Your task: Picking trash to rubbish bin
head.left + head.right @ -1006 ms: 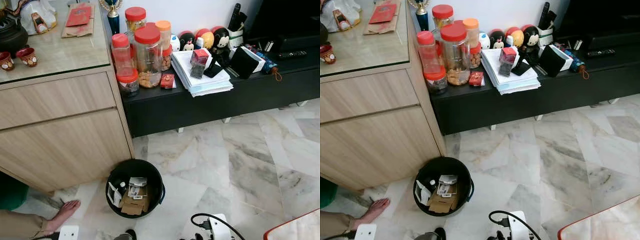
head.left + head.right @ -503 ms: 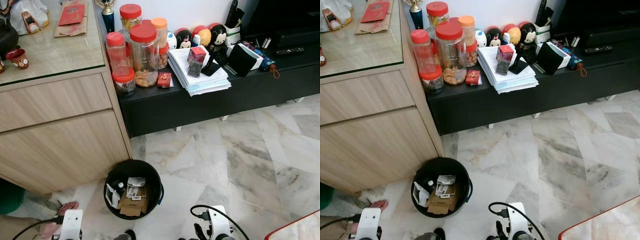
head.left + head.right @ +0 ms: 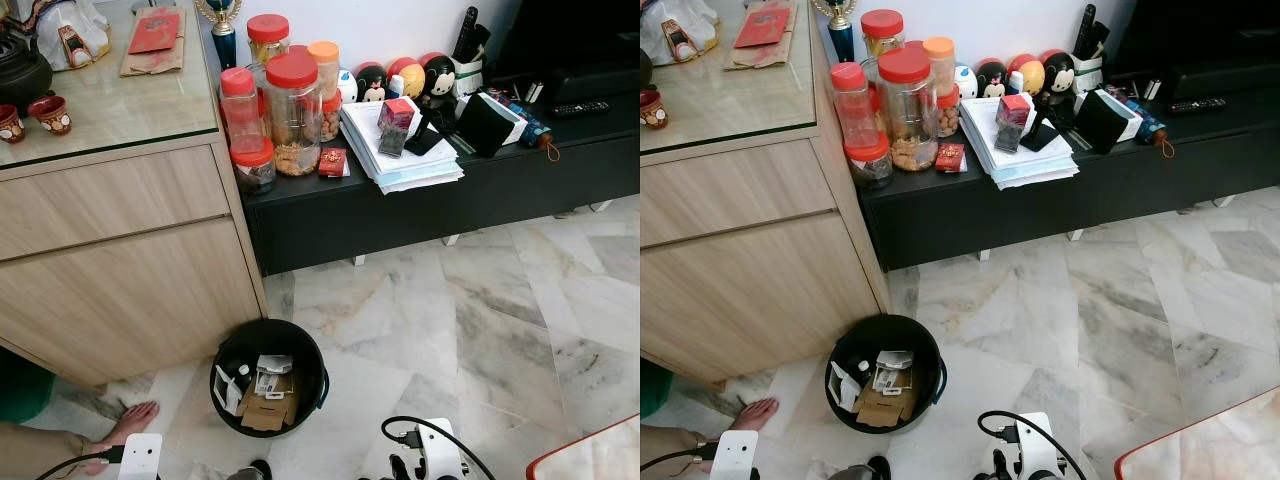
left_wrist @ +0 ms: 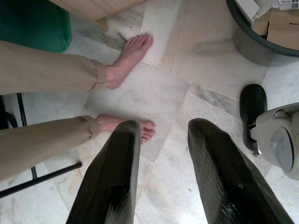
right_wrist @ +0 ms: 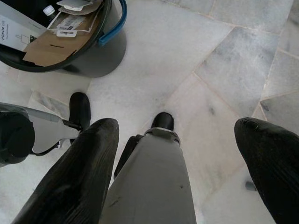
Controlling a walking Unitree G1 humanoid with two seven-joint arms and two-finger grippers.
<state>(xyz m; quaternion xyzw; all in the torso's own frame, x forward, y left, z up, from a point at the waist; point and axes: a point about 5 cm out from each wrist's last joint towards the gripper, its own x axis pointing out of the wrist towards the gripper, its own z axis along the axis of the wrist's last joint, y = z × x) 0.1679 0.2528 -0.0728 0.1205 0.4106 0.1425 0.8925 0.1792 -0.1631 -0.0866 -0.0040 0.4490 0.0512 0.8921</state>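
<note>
**Both arms down and empty beside a part-filled bin**

Nearest the robot, both arms hang low over the marble floor (image 3: 480, 330). The left gripper (image 4: 161, 144) points at the tiles with its two black fingers spread and nothing between them; past them a person's bare feet (image 4: 128, 56) and tan trouser legs rest on the floor. The right gripper (image 5: 180, 154) is spread wider and is just as empty, hanging over the robot's own grey leg and black foot.

Compared with half a second ago, the head view has tilted back up a little, and the white wrist units sit lower at the bottom edge, so both arms seem to be settling at the robot's sides. The person's foot (image 3: 128, 423), blurred then, now lies flat and sharp beside the cabinet. The whole scene shifts together, so this reads as camera motion, not things moving.

Just ahead stands the black bin (image 3: 268, 376), against the foot of the wooden cabinet (image 3: 120, 260). It holds cardboard (image 3: 266, 408), paper slips and a small bottle.

Farther off, the low black shelf (image 3: 420, 205) carries red-lidded jars (image 3: 293, 110), a stack of papers (image 3: 400, 150) and round toys by the wall.

With both grippers empty and no loose rubbish visible on the floor, I judge the drop-off done, or a search for the next piece about to start.
</note>
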